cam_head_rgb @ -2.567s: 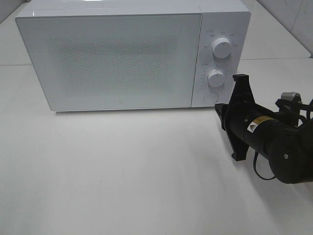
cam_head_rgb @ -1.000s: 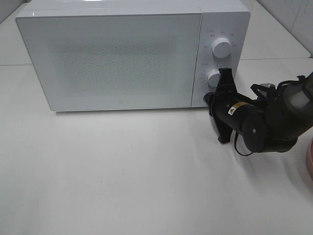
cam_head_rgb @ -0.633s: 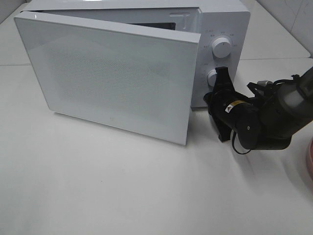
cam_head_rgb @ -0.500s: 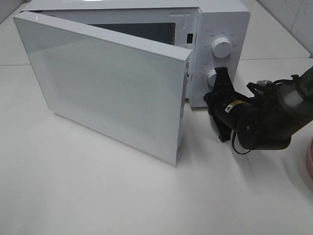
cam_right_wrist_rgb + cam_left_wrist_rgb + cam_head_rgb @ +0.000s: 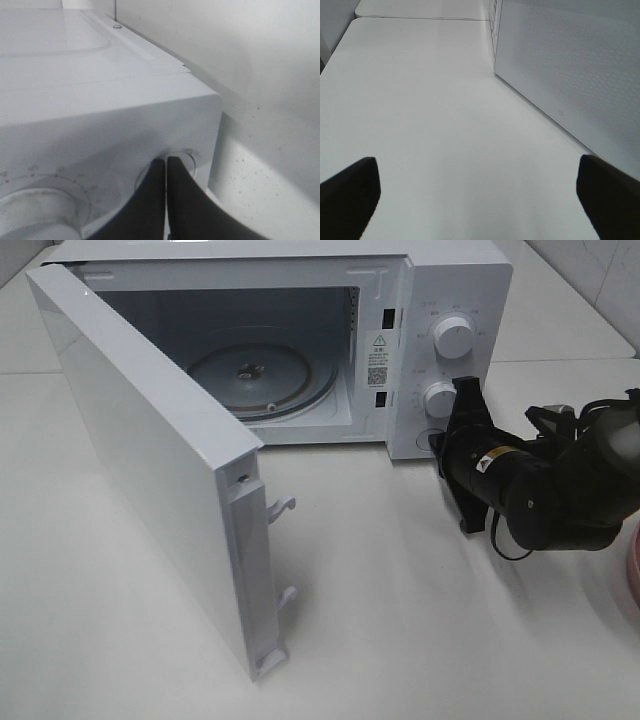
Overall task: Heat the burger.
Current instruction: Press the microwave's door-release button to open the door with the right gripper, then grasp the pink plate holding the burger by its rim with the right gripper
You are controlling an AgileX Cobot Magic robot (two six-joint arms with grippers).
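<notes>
A: Looking at the right gripper [image 5: 166,162] first: how do its jaws stand?

B: Pressed flat together, with nothing between them. Their tips sit at the round button [image 5: 189,156] in the bottom corner of the microwave [image 5: 455,280] panel. Whether they touch it or stop just short, I cannot tell.

A: And what lies around them?

B: The lower dial [image 5: 439,400] is just above the tips on the panel, and the upper dial [image 5: 453,338] is further up. The oven's cavity opens off to one side of them, with the glass turntable [image 5: 262,370] lying flat inside.

A: The door?

B: The door [image 5: 150,490] is swung wide, well apart from the right jaws. Its latch hooks face out over the tabletop [image 5: 400,640].

A: The left gripper [image 5: 479,197]?

B: Its jaws are spread wide and hold nothing, with bare tabletop between the two fingers [image 5: 350,195]. The door's dotted outer face stands ahead of them, off to one side.

A: Where is the burger?

B: I cannot tell from these views. Only a pink rim [image 5: 632,575] shows at the edge of the high view, on the far side of the right arm from its jaws.
</notes>
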